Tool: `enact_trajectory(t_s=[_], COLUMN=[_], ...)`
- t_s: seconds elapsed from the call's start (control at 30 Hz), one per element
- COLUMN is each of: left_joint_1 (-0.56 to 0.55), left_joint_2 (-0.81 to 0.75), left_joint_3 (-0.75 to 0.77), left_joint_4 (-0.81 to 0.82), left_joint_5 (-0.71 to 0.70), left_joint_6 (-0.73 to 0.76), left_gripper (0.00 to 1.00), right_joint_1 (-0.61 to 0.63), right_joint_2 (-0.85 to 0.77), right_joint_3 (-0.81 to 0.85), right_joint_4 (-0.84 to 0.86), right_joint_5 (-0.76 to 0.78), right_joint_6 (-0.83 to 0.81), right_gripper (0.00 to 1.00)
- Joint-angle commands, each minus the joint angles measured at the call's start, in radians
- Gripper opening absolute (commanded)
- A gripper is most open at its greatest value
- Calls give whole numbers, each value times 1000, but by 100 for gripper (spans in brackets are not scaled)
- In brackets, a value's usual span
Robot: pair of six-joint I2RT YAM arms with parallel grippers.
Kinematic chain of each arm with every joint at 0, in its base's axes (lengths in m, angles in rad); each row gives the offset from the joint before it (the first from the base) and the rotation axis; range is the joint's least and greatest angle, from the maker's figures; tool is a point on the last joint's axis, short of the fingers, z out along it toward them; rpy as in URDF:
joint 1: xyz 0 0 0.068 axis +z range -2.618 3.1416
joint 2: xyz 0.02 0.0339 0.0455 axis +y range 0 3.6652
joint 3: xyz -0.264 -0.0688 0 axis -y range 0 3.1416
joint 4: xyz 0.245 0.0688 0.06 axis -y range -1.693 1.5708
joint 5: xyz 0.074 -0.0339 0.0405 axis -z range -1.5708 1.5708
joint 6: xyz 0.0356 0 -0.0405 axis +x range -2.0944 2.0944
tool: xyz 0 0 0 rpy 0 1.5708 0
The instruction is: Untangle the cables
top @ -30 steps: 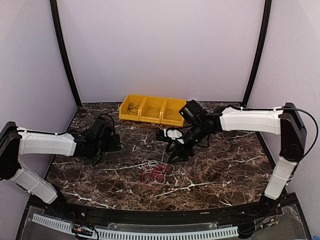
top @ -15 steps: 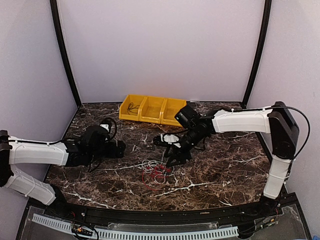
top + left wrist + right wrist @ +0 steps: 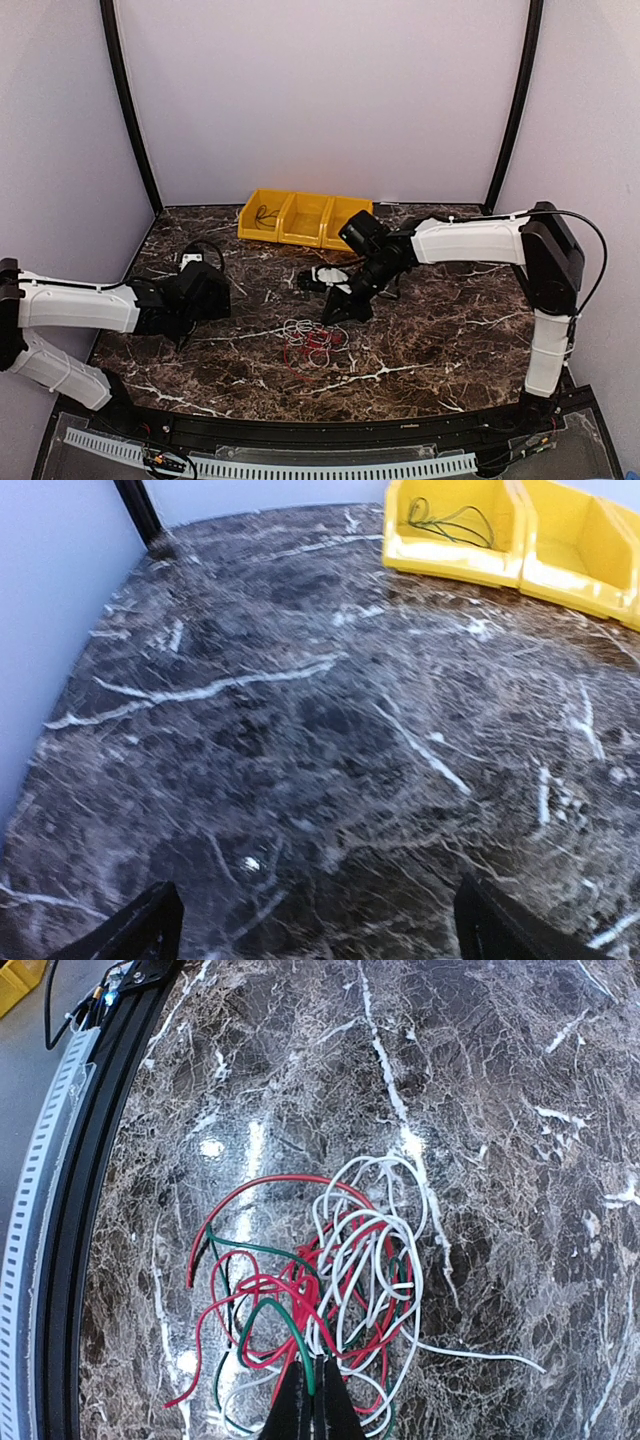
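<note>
Mid-table, toward the front edge: cables (image 3: pixel 315 345) lie in one red, white and green tangle.
Right gripper (image 3: pixel 312 1400) pinched tight at the tangle's far side; strand caught or not, cannot tell. Left gripper (image 3: pixel 320 930) gapes wide over open marble table (image 3: pixel 450 330), well apart.

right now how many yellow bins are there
3, in a row at the back: left bin holding a dark wire, middle bin, right bin.
</note>
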Motion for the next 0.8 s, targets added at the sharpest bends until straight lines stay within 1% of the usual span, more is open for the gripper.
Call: enact_trajectory(t_s=[0.0,0.03,0.07,0.1,0.13,0.2,0.3,0.47,0.57,0.63,0.67,0.7,0.73,0.77], left_joint_1=[-6,-7,-9,-9,-9,-15,-45,-163,-223,-259,-272,-275,-276,-276], left_joint_2=[-217,-246,-292,-308,-323,-316,-277,-165,-90,-23,-8,19,30,48], left_joint_3=[-215,-252,-316,-342,-374,-388,-377,-323,-250,-211,-201,-188,-181,-165], left_joint_4=[520,609,746,798,875,931,979,1043,1036,1030,1033,1043,1045,1033], left_joint_5=[560,630,708,738,801,869,914,879,849,796,747,727,688,650], left_joint_6=[219,239,235,241,247,257,275,338,416,441,439,429,425,411], left_gripper=[89,82,80,80,80,81,82,81,82,81,79,77,70,67], right_joint_1=[9,8,7,7,6,6,5,5,5,5,5,5,5,5], right_joint_2=[-84,-96,-107,-117,-126,-140,-159,-153,-140,-137,-136,-136,-137,-139], right_joint_3=[15,12,11,13,15,25,45,92,110,116,119,121,122,123], right_joint_4=[-24,-26,-30,-34,-38,-50,-57,-73,-79,-80,-81,-81,-82,-83], right_joint_5=[4,7,9,12,10,-2,-30,-43,-41,-43,-46,-48,-50,-52], right_joint_6=[18,22,23,28,32,42,65,112,126,134,137,138,141,143], right_gripper=[0,0,0,0,0,0,0,0,0,0,0,0,0,0])
